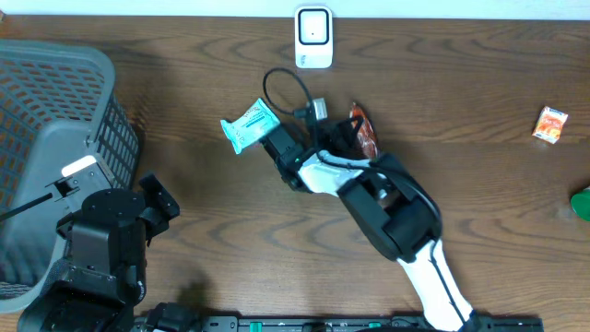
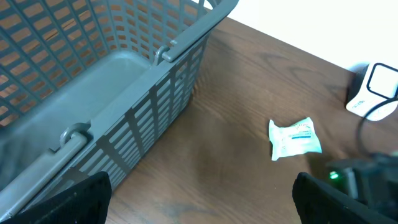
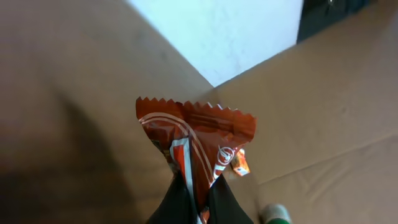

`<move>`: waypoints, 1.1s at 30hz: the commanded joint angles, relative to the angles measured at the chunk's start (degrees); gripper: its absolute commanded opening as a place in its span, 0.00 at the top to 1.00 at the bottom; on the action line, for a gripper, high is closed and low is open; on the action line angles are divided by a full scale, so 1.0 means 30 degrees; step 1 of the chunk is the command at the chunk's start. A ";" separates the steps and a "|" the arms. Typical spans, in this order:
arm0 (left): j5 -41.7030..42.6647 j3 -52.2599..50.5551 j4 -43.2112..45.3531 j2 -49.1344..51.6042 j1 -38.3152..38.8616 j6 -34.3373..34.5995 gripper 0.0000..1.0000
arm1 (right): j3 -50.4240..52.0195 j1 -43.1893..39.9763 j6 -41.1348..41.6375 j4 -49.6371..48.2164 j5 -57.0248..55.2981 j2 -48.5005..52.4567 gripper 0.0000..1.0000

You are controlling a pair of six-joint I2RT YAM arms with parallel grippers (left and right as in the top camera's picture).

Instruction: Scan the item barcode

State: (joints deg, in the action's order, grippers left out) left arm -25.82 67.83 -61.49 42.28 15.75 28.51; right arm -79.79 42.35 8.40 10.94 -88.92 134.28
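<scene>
My right gripper (image 3: 199, 194) is shut on the lower end of a red-brown snack packet (image 3: 199, 134) with a zigzag top edge and holds it upright above the table. From overhead the packet (image 1: 365, 135) sits right of my right gripper's black body, whose cable loops behind it. My right arm shows a green light in the left wrist view. A pale teal packet (image 1: 249, 124) lies flat just left of my right gripper. My left gripper (image 2: 202, 202) hovers open and empty beside the basket, far from my right gripper.
A grey slatted basket (image 1: 103, 69) fills the left side, its rim (image 2: 186, 37) close to my left gripper. A white cradle (image 1: 313, 37) stands at the back edge. A small orange box (image 1: 551, 124) and a green object (image 1: 581, 203) lie far right.
</scene>
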 commanded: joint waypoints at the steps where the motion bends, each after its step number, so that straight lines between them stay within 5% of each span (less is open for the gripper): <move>1: -0.0240 -0.0044 0.0007 -0.0022 -0.0087 0.0029 0.07 | 0.0029 0.0189 -0.1457 -0.0007 -0.0583 0.1275 0.98; 6: -0.0240 -0.0044 0.0007 -0.0022 -0.0087 0.0029 0.07 | 0.0022 0.0794 -0.1508 -0.0051 -0.0583 0.1537 0.94; 8: -0.0240 -0.0044 0.0007 -0.0022 -0.0087 0.0029 0.07 | 0.0007 0.1202 -0.2244 -0.0517 -0.0583 0.1523 0.71; 11: -0.0240 -0.0044 0.0007 -0.0022 -0.0087 0.0029 0.07 | 0.0007 0.1909 -0.3526 -0.1530 -0.0583 0.1523 0.54; 13: -0.0240 -0.0044 0.0007 -0.0022 -0.0087 0.0029 0.07 | 0.0007 0.2412 -0.4874 -0.2375 -0.0583 0.1523 0.18; 15: -0.0240 -0.0044 0.0007 -0.0022 -0.0087 0.0029 0.07 | 0.0007 0.2841 -0.5836 -0.3067 -0.0583 0.1523 0.01; 27: -0.0240 -0.0044 0.0007 -0.0022 -0.0087 0.0029 0.07 | 0.0000 0.2943 -0.6586 -0.4794 0.0911 -0.0117 0.01; 33: -0.0240 -0.0044 0.0007 -0.0022 -0.0087 0.0029 0.07 | 0.0000 0.1668 -0.6696 -0.3789 0.2688 -0.0437 0.17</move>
State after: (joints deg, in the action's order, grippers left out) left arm -25.82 67.83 -61.49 42.28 15.75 28.51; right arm -80.27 49.54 -11.77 -1.91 -84.12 134.98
